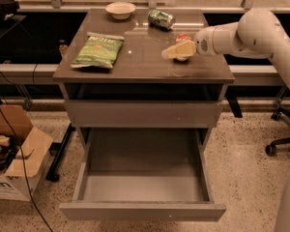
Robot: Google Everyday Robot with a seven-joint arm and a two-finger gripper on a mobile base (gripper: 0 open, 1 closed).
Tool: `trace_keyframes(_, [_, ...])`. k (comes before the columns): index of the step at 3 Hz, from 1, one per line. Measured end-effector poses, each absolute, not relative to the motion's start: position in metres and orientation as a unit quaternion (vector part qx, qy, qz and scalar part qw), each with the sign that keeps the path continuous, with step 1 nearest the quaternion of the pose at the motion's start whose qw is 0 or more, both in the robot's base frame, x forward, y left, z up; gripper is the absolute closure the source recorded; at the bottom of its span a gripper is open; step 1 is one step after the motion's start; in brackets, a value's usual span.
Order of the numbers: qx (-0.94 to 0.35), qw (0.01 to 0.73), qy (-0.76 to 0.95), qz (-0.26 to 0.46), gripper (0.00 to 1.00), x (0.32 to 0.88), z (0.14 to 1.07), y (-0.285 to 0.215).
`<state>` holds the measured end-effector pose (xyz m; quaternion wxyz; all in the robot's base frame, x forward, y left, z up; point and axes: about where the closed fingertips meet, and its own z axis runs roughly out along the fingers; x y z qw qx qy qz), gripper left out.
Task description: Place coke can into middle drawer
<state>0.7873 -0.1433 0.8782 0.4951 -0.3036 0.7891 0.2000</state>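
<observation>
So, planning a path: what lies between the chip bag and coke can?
Only bare cabinet top, in the camera view; the gripper is at the coke can.

You are looking at what seems a robotics lab in office space. The cabinet is standing on a speckled floor. A cardboard box is sitting left of it and a rolling chair base right of it. The end effector is hovering over the right side of its worktop.

Dim warm light, glare on the cabinet top near the gripper at its right side, dark shadow beneath.
</observation>
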Motion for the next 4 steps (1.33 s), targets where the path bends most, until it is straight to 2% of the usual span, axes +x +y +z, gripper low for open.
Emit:
trace_keyframes(2, [-0.268, 0.524, 0.783, 0.202, 0.0, 0.807, 0.865, -0.132])
trace_keyframes(4, [-0.204, 0.528, 0.807, 0.171, 0.49, 0.825, 0.845, -0.149])
